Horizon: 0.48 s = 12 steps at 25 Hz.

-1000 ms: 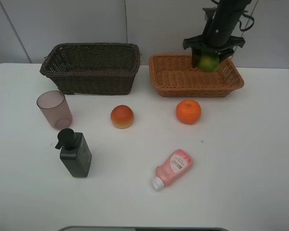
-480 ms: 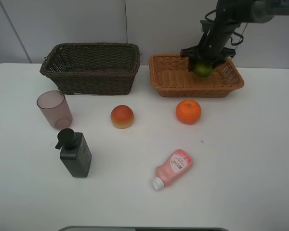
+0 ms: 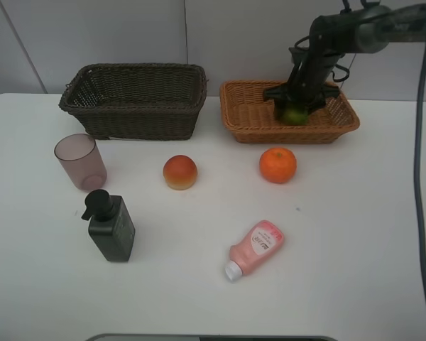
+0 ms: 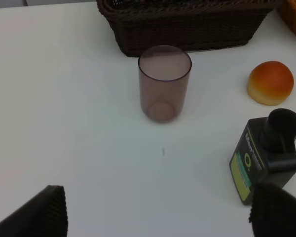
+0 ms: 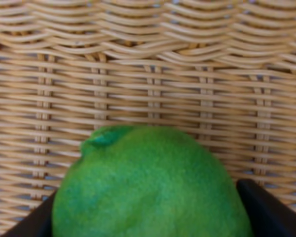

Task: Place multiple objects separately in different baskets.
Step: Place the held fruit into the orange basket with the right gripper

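While clamped on the green fruit (image 5: 153, 182), right gripper (image 3: 296, 106): low in the far-right tan basket (image 3: 259, 131).
Risk: fruit rolls or bounces out if released too high.
Left gripper (image 4: 158, 212): fingers apart, holding nothing.

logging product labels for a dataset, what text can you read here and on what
"Merry": white lettering on the black rectangular pump bottle, remainder blurred.
Yellow-green label on the same bottle: too blurred to read.
Red label on the pink white-capped plastic tube: print too small to read.
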Each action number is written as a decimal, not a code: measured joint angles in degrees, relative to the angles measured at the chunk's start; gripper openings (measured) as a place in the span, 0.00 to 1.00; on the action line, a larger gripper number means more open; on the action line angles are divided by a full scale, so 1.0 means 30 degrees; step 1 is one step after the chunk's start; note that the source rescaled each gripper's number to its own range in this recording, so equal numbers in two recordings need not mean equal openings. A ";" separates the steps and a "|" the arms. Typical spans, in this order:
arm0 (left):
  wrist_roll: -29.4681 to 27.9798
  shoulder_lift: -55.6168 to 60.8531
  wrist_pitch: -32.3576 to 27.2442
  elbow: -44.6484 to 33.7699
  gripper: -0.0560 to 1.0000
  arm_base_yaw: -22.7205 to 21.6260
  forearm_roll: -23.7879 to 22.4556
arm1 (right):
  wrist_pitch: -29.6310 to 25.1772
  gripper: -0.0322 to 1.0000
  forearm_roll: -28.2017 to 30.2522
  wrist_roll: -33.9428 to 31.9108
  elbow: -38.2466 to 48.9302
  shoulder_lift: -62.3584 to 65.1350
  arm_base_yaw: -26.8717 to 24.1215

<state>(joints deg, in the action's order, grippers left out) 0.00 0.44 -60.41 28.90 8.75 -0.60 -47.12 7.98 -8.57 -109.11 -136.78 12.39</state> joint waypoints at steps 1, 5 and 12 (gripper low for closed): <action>0.0000 0.0000 0.0000 0.0000 0.96 0.0000 0.0000 | 0.0018 0.30 0.0000 0.0000 0.0000 0.0000 0.0000; 0.0000 0.0000 0.0000 0.0000 0.96 0.0000 0.0000 | 0.0115 0.60 0.0021 0.0069 0.0000 0.0000 0.0000; 0.0000 0.0000 0.0000 0.0000 0.96 0.0000 0.0000 | -0.0089 0.99 0.0058 0.0577 0.0000 0.0446 0.0000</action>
<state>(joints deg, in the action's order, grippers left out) 0.00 0.44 -60.41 28.90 8.75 -0.60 -47.39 8.16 -6.84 -109.11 -135.45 12.39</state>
